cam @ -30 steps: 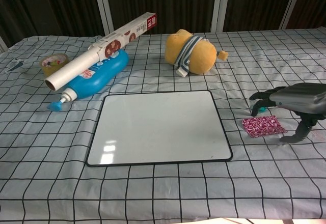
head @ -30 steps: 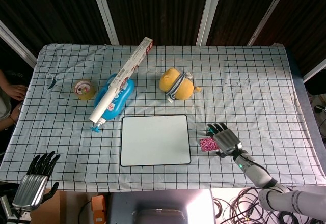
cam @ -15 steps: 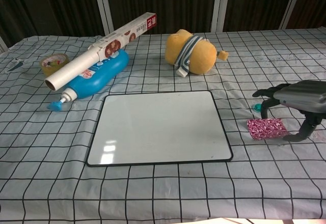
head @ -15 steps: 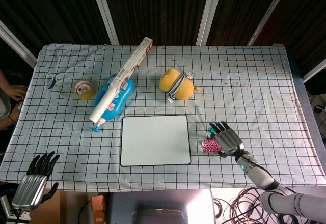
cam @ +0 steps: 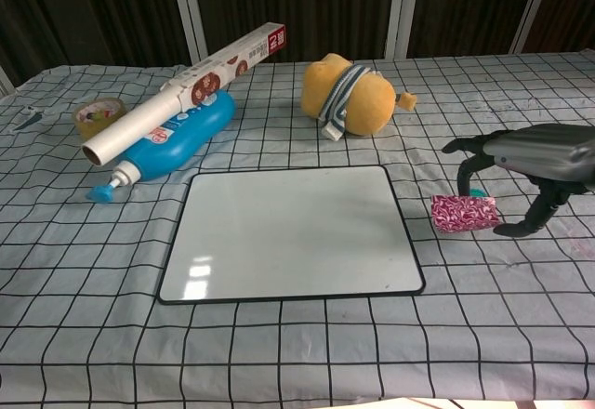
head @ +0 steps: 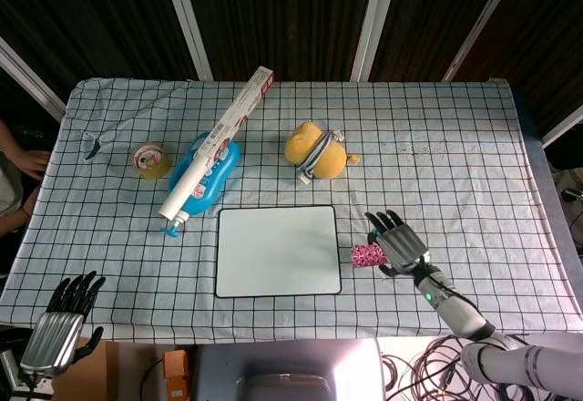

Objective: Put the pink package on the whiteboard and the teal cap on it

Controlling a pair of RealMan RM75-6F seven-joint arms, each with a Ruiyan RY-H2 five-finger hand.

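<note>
The pink patterned package [head: 366, 255] [cam: 463, 214] is just right of the whiteboard [head: 278, 251] [cam: 288, 228], tilted up off the checked cloth. My right hand [head: 399, 244] [cam: 539, 163] arches over it and grips it between the fingers and the thumb. The small teal cap [cam: 477, 192] peeks out on the cloth behind the package, under the fingers. The whiteboard lies flat and bare in the middle front. My left hand [head: 64, 328] hovers above the table's front left corner with its fingers apart, holding nothing.
A yellow plush toy [head: 314, 150] lies behind the whiteboard. To the back left a long film box [head: 219, 141] rests across a blue bottle [head: 205, 182], with a tape roll [head: 150, 159] beside them. A person's hand shows at the left edge.
My right hand has closed around the pink package and carried it left toward the whiteboard's right edge, tilting it up. The left hand has not moved.
</note>
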